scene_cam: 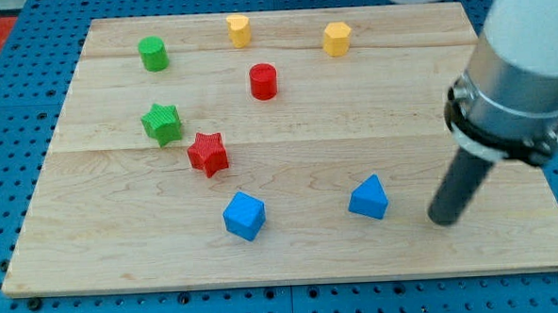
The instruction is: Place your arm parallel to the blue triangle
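Note:
The blue triangle (369,198) lies on the wooden board (293,260) toward the view's lower right. My tip (442,219) rests on the board to the right of the triangle, a short gap away and slightly lower in the view. The dark rod slants up to the right into the arm's grey and white body (517,89). The tip touches no block.
A blue cube (244,216) sits left of the triangle. A red star (207,153) and a green star (161,123) lie at centre left. A green cylinder (153,53), a red cylinder (263,82) and two yellow blocks (239,30) (337,38) stand near the top.

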